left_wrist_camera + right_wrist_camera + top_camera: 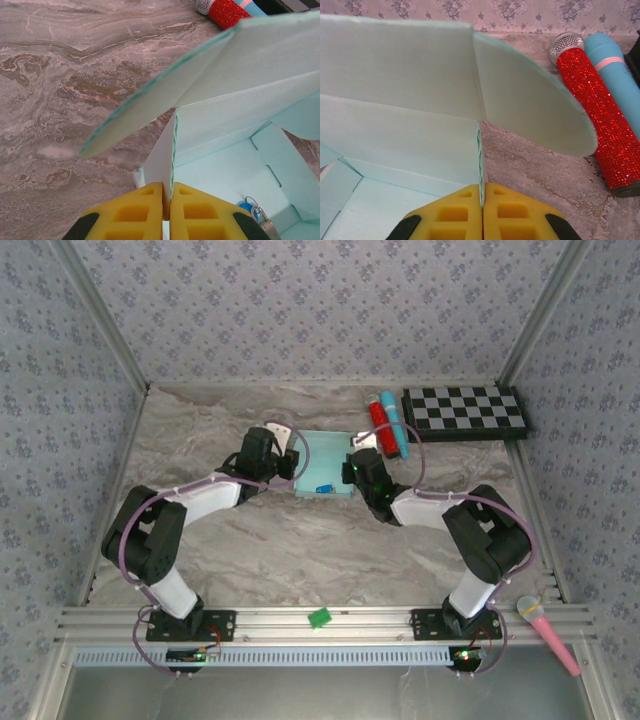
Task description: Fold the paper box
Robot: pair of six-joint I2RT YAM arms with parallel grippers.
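Box (325, 462) sits on the table (300, 550) toward its far edge, squarely between my arms. Left gripper (166, 202) pinches its left wall, right gripper (482, 200) pinches the right wall, so neither's nearer. Back panel (395, 60) stands on the far side, and I reckon it folds toward me.

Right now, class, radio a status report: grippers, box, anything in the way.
Left gripper shut on box wall. Right gripper shut on opposite wall. Flaps open. Small blue piece inside box; red microphone beside it.

red glitter mic (600, 115) beside blue tube (620, 80), checkerboard (465, 412) near them; green piece (320, 617), pink mic (548, 633) on near rail (380, 625)
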